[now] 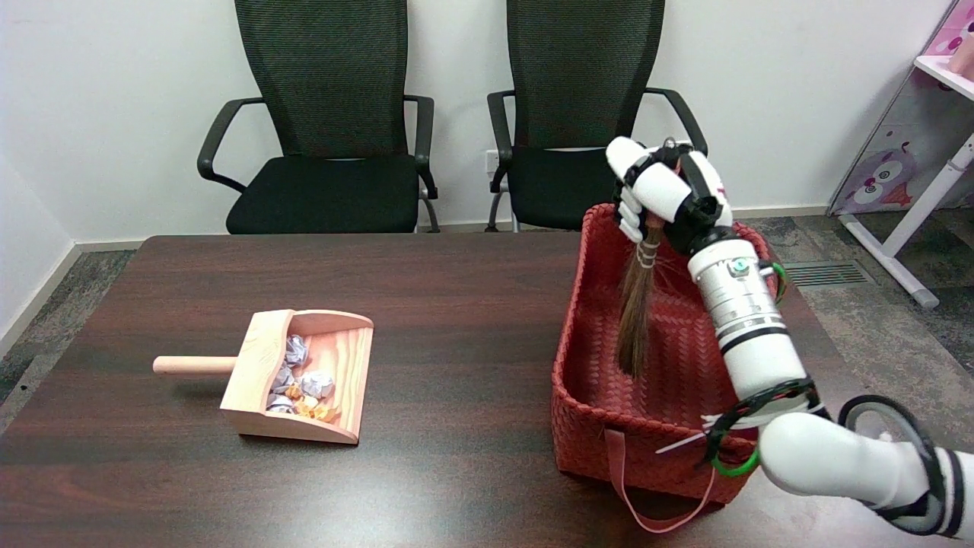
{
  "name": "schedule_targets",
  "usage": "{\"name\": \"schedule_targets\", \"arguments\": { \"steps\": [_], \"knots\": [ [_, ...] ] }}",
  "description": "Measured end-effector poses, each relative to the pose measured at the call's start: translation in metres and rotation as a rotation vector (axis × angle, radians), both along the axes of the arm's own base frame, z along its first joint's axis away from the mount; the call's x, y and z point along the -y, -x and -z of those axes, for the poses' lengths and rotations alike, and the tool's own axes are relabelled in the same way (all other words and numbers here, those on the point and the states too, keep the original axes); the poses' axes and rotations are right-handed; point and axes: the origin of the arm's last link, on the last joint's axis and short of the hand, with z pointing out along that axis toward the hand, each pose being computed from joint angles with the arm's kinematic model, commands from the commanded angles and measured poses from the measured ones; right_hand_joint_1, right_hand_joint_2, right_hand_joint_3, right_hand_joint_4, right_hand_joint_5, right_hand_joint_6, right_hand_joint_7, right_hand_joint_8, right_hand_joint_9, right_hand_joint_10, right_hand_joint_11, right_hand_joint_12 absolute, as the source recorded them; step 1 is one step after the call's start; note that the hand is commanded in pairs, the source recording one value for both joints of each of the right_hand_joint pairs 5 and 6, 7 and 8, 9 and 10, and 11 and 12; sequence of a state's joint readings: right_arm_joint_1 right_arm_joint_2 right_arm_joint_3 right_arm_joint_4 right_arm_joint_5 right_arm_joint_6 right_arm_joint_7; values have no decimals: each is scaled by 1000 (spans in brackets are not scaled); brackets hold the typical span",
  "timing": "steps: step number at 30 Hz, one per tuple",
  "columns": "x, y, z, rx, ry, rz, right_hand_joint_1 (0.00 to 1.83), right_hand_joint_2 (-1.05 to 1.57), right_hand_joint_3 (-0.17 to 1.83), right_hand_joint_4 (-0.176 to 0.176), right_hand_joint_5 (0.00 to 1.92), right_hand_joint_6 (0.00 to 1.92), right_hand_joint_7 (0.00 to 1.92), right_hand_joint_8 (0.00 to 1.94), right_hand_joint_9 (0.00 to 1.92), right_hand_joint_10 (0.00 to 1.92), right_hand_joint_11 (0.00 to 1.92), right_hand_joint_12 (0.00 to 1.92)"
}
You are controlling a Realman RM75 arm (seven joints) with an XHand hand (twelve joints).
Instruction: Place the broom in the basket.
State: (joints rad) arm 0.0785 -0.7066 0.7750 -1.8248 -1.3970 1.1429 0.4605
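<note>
Right hand (663, 190) above the far rim of the red woven basket (593, 426), fingers wrapped around the top of the broom (636, 312). Broom hangs nearly upright from the grip, bristles pointing down inside the basket; cannot tell whether the bristle tips touch the basket floor. Bound neck of the broom sits just below the fingers. Right arm reaches in from the lower right, crossing over the basket's right side.

Basket stands on the right part of the dark wooden tabletop (456, 304), a pink strap (631, 495) trailing from its near wall onto the tabletop.

Wooden dustpan (262, 358) lies well apart on the left, handle pointing left, holding crumpled paper scraps (304, 384).

Two black office chairs (327, 114) behind the tabletop, against a white wall.
</note>
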Motion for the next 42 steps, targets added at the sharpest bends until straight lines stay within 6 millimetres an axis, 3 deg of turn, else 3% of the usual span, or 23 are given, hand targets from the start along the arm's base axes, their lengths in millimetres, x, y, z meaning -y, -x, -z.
{"name": "schedule_targets", "arguments": {
  "steps": [15,35,42],
  "knots": [
    [18,36,11,-5,24,60,865,1540,1833,176,1920,1920,1920,1920,1920,1920,1920,1920],
    [29,45,30,-28,-32,79,851,1439,1833,176,1920,1920,1920,1920,1920,1920,1920,1920],
    [30,45,33,-34,-44,78,868,1392,1833,176,1762,1762,1762,1762,1785,1785,1920,1920]
  ]
}}
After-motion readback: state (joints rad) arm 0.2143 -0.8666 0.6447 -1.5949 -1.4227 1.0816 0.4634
